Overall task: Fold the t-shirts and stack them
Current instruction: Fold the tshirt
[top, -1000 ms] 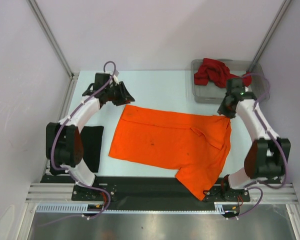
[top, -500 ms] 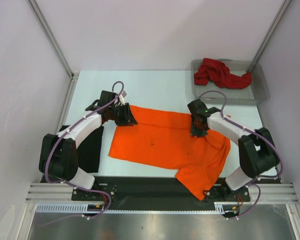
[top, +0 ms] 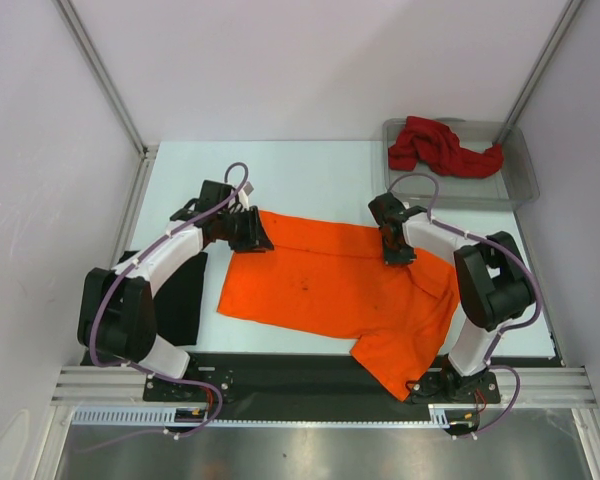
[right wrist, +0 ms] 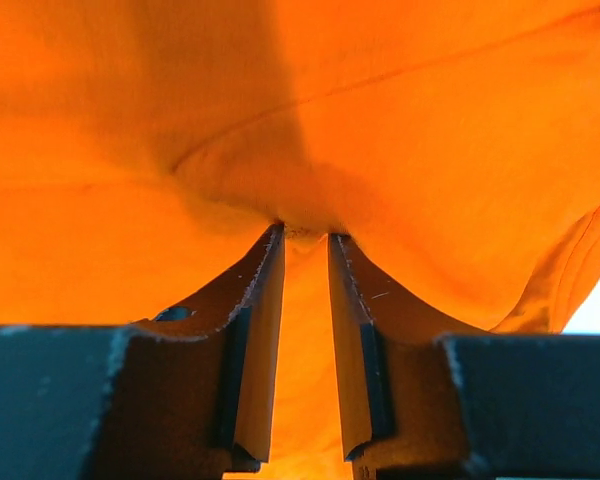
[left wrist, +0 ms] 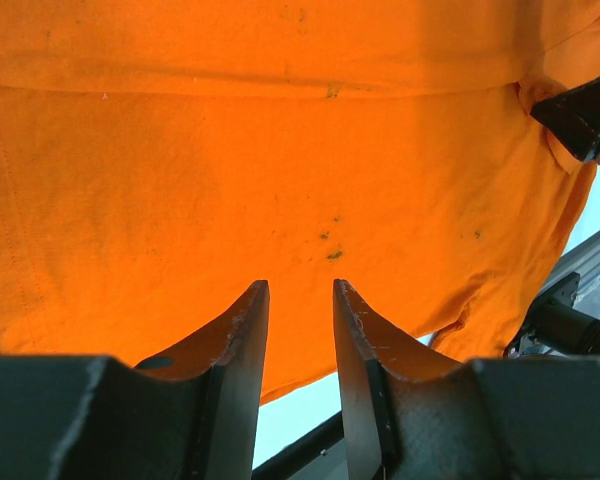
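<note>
- Against the view of a second ago, the left claw [top: 252, 234] is no longer seen over bare bench [top: 310, 175]. It is now held above the far left corner of the orange t-shirt [top: 330, 285].
- The right claw [top: 400, 250] is no longer seen beside the tray [top: 500, 190]. It is now placed on the shirt's far edge, right of the middle.
- Since half a second ago the left arm is unchanged, while the right arm's elbow is drawn in closer to its base.
- The left arm is stretched forward in an arc, with the claw turned to the right over the cloth.
- The right arm is folded sharply, its forearm reaching leftward.
- The left claw's fingers are held a narrow gap apart with nothing between them.
- The right claw is closing on the orange t-shirt, and a pucker of cloth is gathered at its tips.
- The orange t-shirt is spread flat across the middle of the bench, with a few dark specks on it. Its near right part is draped over the near edge onto the dark rail [top: 280, 372].
- The black t-shirt [top: 188, 300] is laid at the left side, just beside the orange hem and partly under the left arm.
- The dark red t-shirt [top: 435, 145] is crumpled in the tray at the far right corner.
- Bare bench is seen along the far side beyond both claws, and to the right of the orange shirt.
</note>
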Available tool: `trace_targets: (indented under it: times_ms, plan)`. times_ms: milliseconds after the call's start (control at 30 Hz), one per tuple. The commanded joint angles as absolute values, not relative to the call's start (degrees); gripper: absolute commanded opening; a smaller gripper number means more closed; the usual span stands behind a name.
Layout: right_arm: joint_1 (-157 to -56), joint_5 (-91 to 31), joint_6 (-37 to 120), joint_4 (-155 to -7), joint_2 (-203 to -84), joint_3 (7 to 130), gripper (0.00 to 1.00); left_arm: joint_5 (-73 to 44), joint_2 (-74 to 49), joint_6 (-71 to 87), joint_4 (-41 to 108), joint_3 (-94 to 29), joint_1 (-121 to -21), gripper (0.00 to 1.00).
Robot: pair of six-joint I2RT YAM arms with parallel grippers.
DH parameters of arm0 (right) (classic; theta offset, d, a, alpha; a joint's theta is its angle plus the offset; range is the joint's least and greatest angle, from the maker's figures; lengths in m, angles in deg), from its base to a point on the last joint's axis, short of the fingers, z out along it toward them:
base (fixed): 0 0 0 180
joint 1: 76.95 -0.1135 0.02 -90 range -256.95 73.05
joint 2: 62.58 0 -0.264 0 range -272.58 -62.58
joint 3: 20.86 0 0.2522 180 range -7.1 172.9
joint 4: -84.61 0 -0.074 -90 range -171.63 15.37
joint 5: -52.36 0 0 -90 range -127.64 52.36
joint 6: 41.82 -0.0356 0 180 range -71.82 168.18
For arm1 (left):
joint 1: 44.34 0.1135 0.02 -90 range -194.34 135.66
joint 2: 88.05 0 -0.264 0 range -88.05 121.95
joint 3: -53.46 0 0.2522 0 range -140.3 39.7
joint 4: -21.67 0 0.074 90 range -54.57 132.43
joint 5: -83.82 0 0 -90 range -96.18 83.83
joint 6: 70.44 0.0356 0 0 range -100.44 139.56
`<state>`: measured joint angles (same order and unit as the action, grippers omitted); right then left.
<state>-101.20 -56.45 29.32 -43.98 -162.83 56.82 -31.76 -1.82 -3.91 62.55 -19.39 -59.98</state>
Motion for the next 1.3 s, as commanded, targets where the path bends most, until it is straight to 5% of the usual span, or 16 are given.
trace_targets:
  times_ms: [0,300,400,500,1267]
  plan:
    - [-100.51,-58.12,31.3,-45.33,-163.92,58.99,0.28,-31.4,-2.01,-3.03,61.98,-22.18,-60.16,0.37]
    - [-100.33,-56.36,31.57,-45.95,-164.71,58.73,0.23,-31.4,-0.78,-3.12,62.15,-23.32,-60.07,0.37]
    - [-100.42,-55.92,31.3,-45.69,-164.45,58.73,0.17,-31.58,-0.43,-3.12,62.07,-23.58,-60.16,0.37]
    - [-100.42,-55.66,30.78,-44.37,-163.83,59.08,0.0,-31.58,-0.16,-3.03,62.15,-23.85,-60.16,0.37]
    - [-101.12,-42.21,24.09,-27.93,-160.23,64.79,0.0,-32.01,1.6,-1.71,62.94,-24.73,-60.16,0.37]
